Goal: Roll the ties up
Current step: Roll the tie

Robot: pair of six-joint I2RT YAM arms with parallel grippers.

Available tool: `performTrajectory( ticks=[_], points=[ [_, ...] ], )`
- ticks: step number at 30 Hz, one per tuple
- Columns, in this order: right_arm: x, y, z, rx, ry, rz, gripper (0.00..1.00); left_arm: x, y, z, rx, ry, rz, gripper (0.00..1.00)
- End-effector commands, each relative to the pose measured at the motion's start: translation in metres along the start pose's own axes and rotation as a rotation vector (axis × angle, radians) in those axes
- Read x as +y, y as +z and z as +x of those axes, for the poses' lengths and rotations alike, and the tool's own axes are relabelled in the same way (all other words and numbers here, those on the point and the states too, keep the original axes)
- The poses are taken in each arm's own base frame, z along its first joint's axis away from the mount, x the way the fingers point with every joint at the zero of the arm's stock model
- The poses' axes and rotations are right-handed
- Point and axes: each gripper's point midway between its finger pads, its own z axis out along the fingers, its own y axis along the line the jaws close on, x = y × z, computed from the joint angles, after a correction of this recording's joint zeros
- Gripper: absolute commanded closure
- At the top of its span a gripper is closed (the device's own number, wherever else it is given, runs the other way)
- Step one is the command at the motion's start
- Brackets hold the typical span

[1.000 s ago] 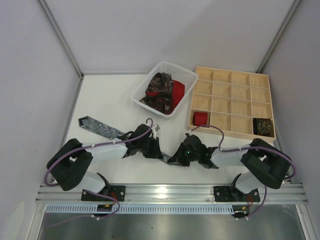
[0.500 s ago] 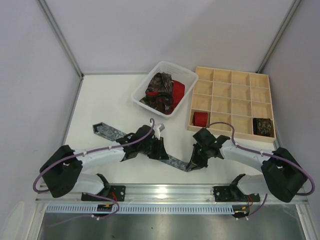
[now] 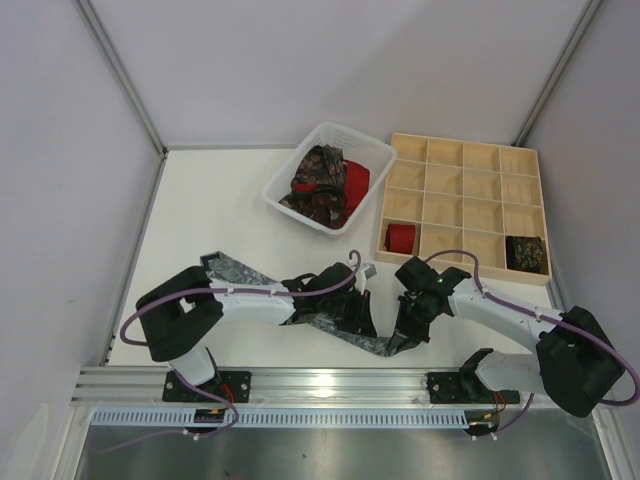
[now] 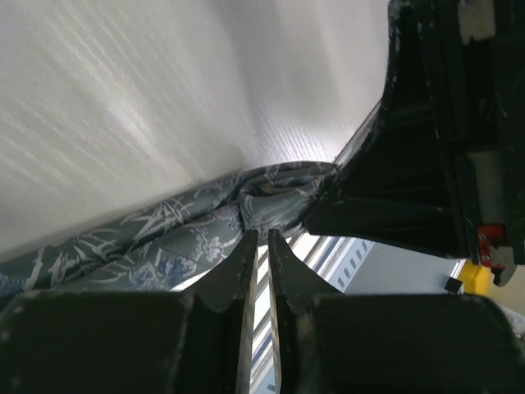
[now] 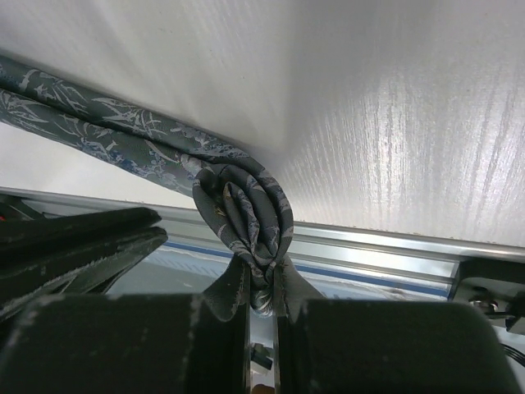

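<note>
A grey patterned tie (image 3: 250,272) lies slanted across the near table, its wide end at the left. Its right end is wound into a small roll (image 5: 246,209). My right gripper (image 3: 405,330) (image 5: 261,283) is shut on that roll, near the front rail. My left gripper (image 3: 360,320) (image 4: 260,238) is next to it, its jaws almost closed and the tips empty just left of the roll. A dark paisley tie (image 3: 318,185) and a red tie (image 3: 355,180) lie loose in the white basket.
The white basket (image 3: 290,205) stands at the back centre. The wooden grid tray (image 3: 465,205) at the back right holds a red roll (image 3: 401,237) and a dark roll (image 3: 525,252). The metal rail (image 3: 330,380) runs along the front edge, close under both grippers.
Both grippers have moved right and towards the rail, dragging the grey tie with them. The tie's wide end has slid right and nearer. The right gripper is still next to the left one.
</note>
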Motion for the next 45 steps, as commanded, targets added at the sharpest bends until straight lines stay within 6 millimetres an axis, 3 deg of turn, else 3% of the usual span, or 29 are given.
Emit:
performTrajectory(
  ticks=[1,14,18,21,26,30,32,38,45],
  points=[
    [0.006,-0.011,0.004,0.016,-0.014,-0.016,1.0,-0.02,0.008,-0.012,-0.025,-0.005,0.07,0.85],
    [0.021,-0.012,0.0,0.019,-0.027,-0.05,1.0,-0.026,0.032,0.006,0.04,-0.01,0.075,0.86],
    [0.034,-0.013,0.001,0.023,-0.054,-0.083,1.0,-0.023,0.036,0.008,0.047,-0.018,0.066,0.86],
    [0.041,-0.01,0.002,0.029,-0.089,-0.084,0.93,-0.024,0.036,0.008,0.049,-0.019,0.068,0.87],
    [0.049,-0.006,-0.004,0.02,-0.139,-0.067,0.7,-0.017,0.033,0.011,0.046,-0.021,0.038,0.87],
    [0.051,0.001,-0.007,0.021,-0.169,-0.047,0.66,-0.006,0.031,0.017,0.051,-0.018,-0.016,0.87],
    [0.049,0.006,-0.008,0.029,-0.169,-0.032,0.68,-0.001,0.03,0.018,0.042,-0.018,-0.039,0.89],
    [0.048,0.017,-0.009,0.04,-0.173,-0.02,0.98,0.017,0.022,0.025,0.022,-0.028,-0.111,0.89],
    [0.047,0.022,-0.009,0.05,-0.178,0.012,1.0,0.038,-0.001,0.016,-0.035,0.018,-0.255,0.86]
  ],
)
